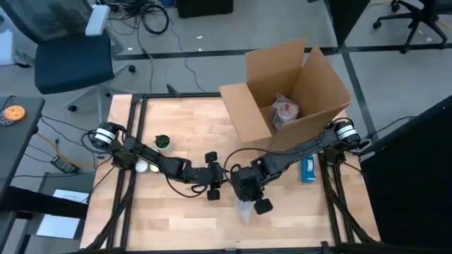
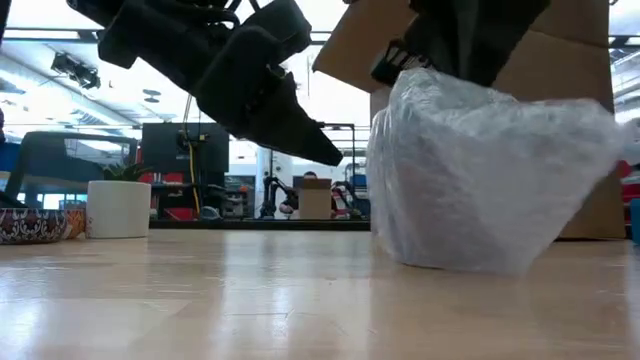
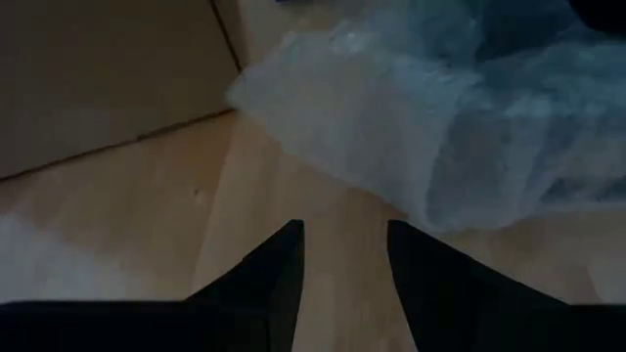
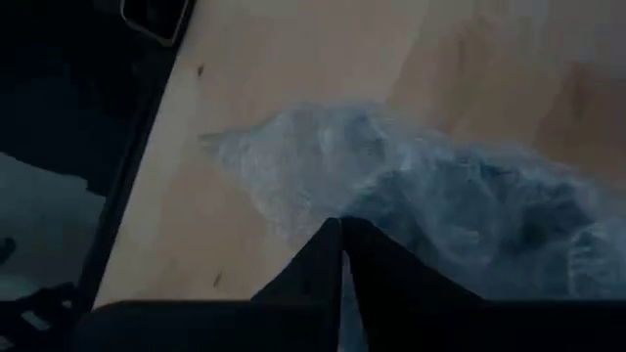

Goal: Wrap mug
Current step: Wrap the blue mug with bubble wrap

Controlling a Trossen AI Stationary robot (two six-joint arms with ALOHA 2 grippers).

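A bundle of clear bubble wrap (image 2: 480,180) stands on the wooden table near its front edge, its underside on the wood. In the right wrist view a dark shape shows through the wrap (image 4: 460,205); the mug itself is hidden. My right gripper (image 4: 342,240) is shut on the bundle's top. My left gripper (image 3: 342,249) hovers open just to the left of the bundle (image 3: 440,127), above the table, with nothing between its fingers. In the high view the two grippers sit close together, the left (image 1: 212,178) beside the right (image 1: 248,189). My right gripper pinches the upper part of the bubble wrap (image 4: 328,200) between its two shut fingers, coming from above and slanting down. How many layers it has cannot be told. The bundle's underside (image 2: 460,262) rests on the table below the fingers.
An open cardboard box (image 1: 289,92) with a wrapped item inside stands at the back right. A blue object (image 1: 308,169) lies at the right edge. A small green plant in a white pot (image 2: 118,208) and a patterned bowl (image 2: 30,225) stand at the left.
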